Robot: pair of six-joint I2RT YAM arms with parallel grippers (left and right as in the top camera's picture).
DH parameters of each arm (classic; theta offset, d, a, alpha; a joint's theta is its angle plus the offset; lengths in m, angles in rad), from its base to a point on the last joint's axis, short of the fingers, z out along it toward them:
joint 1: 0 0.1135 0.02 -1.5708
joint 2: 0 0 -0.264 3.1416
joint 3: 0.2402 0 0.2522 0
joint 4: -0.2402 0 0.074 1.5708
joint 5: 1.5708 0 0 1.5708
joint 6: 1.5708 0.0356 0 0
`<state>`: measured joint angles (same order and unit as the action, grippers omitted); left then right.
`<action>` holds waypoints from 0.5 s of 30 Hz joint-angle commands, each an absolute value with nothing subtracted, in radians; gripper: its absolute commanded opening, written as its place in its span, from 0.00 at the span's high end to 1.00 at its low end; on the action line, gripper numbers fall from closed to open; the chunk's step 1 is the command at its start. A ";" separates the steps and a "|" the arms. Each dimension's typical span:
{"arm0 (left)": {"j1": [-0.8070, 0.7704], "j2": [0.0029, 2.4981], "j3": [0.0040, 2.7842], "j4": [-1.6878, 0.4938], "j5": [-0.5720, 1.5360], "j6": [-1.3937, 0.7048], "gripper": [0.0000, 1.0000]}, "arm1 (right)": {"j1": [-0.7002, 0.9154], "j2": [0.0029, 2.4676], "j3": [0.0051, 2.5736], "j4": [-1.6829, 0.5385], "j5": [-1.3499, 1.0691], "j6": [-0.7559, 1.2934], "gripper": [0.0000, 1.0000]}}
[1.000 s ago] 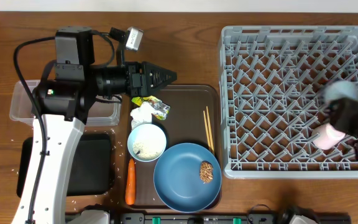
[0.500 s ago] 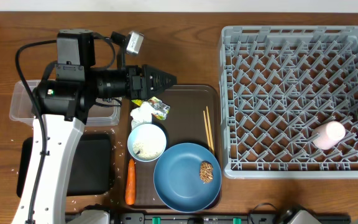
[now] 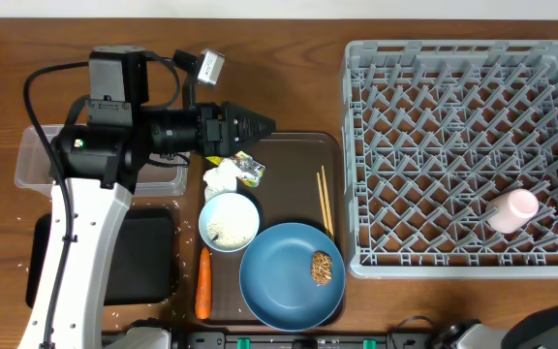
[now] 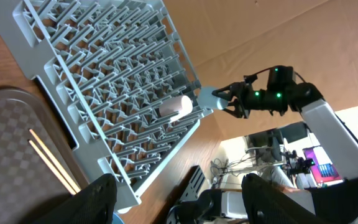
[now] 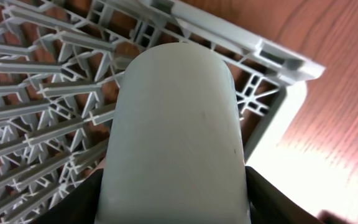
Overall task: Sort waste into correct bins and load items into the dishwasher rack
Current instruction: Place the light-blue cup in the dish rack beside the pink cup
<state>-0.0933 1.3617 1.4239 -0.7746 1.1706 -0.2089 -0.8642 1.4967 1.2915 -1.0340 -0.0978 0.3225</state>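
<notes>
Right wrist: right hand [image 5: 176, 208] tight around light-blue cup [image 5: 176, 130], over rack [image 5: 36, 93] corner.

The overhead view is bright and even, lit from above, with only short, soft shadows around the large square grey plastic rack [image 3: 453, 47] and a mild sheen on the brown wooden table [image 3: 298, 87]. The left wrist view is sharp far off but steeply tilted and stretched at its edges; the left gripper [image 4: 178, 183] shows as two dark, soft-edged shapes. In the right wrist view a pale grey-blue cylindrical cup [image 5: 176, 137] fills the frame, slightly out of focus (very close to the lens), and white glare washes out the table at lower right.
</notes>
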 commanded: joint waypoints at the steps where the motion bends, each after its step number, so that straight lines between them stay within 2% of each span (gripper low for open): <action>1: -0.089 1.362 1.431 -0.774 1.165 -0.192 0.35 | -0.883 1.529 1.300 -1.033 -0.147 0.355 0.55; 3: -0.089 1.362 1.431 -0.775 1.165 -0.192 0.35 | -0.884 1.547 1.300 -1.033 -0.147 0.356 0.54; 5: -0.089 1.361 1.431 -0.780 1.165 -0.192 0.34 | -0.884 1.560 1.300 -1.032 -0.146 0.363 0.49; 9: -0.089 1.362 1.431 -0.786 1.165 -0.192 0.35 | -0.884 1.567 1.302 -1.006 -0.147 0.363 0.18; 10: -0.089 1.361 1.431 -0.786 1.165 -0.192 0.34 | -0.884 1.565 1.305 -1.006 -0.154 0.363 0.13; 11: -0.089 1.362 1.431 -0.789 1.165 -0.192 0.30 | -0.885 1.563 1.310 -1.006 -0.171 0.363 0.13; 15: -0.089 1.361 1.431 -0.800 1.161 -0.164 0.29 | -0.885 1.544 1.329 -1.010 -0.291 0.358 0.17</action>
<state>-0.0933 1.3617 1.4239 -0.7925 1.1702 -0.2016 -0.8749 1.5639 1.2957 -1.0088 -0.1905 0.3561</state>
